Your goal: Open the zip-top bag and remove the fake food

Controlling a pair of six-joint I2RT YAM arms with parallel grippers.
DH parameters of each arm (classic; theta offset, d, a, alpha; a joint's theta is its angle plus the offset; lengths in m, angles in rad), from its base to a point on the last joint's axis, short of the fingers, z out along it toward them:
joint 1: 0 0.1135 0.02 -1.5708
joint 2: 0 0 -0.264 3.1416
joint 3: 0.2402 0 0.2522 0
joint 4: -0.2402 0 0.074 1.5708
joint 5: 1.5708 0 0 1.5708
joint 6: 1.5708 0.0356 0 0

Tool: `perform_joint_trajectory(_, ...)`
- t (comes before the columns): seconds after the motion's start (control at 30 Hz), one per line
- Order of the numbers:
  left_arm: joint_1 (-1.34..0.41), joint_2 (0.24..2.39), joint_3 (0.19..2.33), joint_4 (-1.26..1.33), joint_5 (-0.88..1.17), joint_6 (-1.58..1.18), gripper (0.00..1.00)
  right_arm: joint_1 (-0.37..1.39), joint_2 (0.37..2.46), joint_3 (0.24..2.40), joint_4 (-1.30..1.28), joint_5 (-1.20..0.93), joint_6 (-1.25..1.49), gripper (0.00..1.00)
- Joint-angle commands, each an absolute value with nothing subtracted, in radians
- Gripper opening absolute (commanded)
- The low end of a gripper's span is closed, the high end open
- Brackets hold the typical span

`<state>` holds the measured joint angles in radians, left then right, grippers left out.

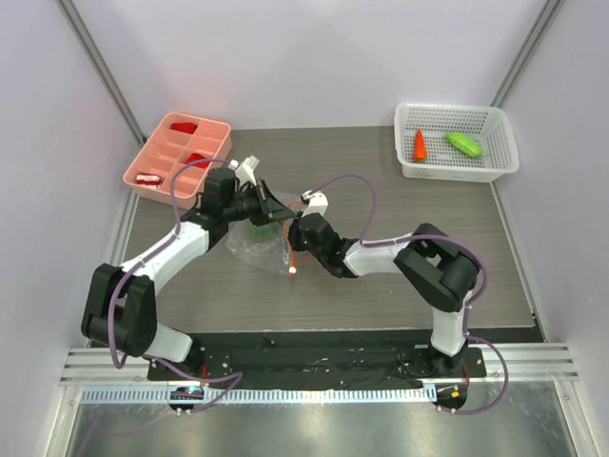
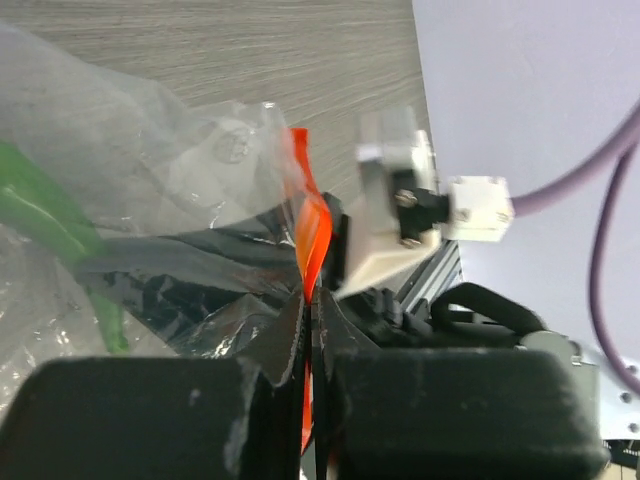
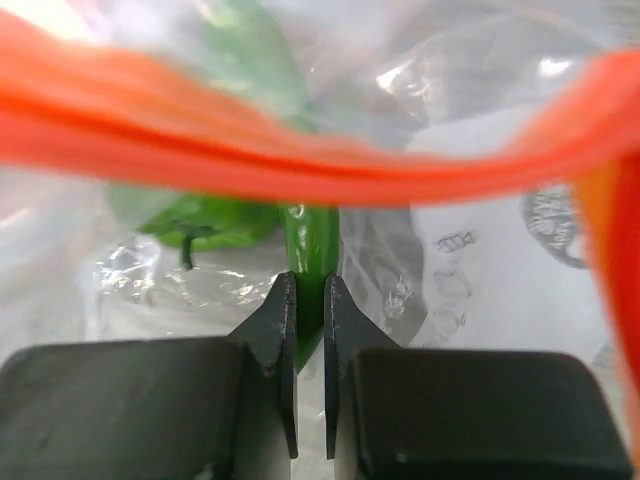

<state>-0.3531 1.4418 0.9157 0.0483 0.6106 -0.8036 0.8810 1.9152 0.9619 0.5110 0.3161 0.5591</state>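
Note:
The clear zip-top bag lies mid-table, its mouth lifted between the two grippers. My left gripper is shut on the bag's orange-red zip strip and holds that edge up. My right gripper reaches through the open mouth, under the zip strip, and is shut on a slender dark green chili. A stubby green bell pepper lies deeper in the bag. From above, the left gripper and right gripper meet at the bag's top edge.
A white mesh basket at the back right holds an orange-red carrot piece and a light green oblong piece. A pink divided tray with small red blocks stands at the back left. Grey walls close in both sides.

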Motion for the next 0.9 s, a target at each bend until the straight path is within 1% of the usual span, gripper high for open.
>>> perform_joint_trajectory(0.0,-0.348,1.427,0.954,0.038,0.646,-0.787,0.0,0.887,1.784,0.944,0.407,0.293,0.529,0.01)
perform_joint_trajectory(0.13,-0.348,1.448,0.954,0.034,0.647,-0.795,0.0,0.887,1.727,0.893,0.344,0.258,0.537,0.01)
perform_joint_trajectory(0.2,-0.348,1.46,0.957,0.032,0.653,-0.793,0.0,0.887,1.713,0.922,0.28,0.235,0.532,0.01)
perform_joint_trajectory(0.23,-0.351,1.466,0.962,0.034,0.661,-0.793,0.0,0.885,1.706,0.937,0.197,0.238,0.537,0.01)
perform_joint_trajectory(0.4,-0.38,1.511,0.971,0.031,0.701,-0.799,0.0,0.881,1.622,0.989,0.062,0.253,0.54,0.01)
perform_joint_trajectory(0.57,-0.399,1.506,0.977,0.015,0.696,-0.784,0.0,0.839,1.545,0.976,0.045,0.232,0.534,0.01)
perform_joint_trajectory(0.7,-0.406,1.514,0.988,0.005,0.699,-0.773,0.0,0.807,1.5,0.977,0.02,0.189,0.567,0.01)
perform_joint_trajectory(0.77,-0.408,1.514,0.989,0.003,0.696,-0.77,0.0,0.787,1.485,0.991,0.006,0.132,0.586,0.01)
perform_joint_trajectory(0.87,-0.408,1.499,0.992,-0.031,0.672,-0.752,0.0,0.764,1.47,1.029,-0.113,0.054,0.58,0.01)
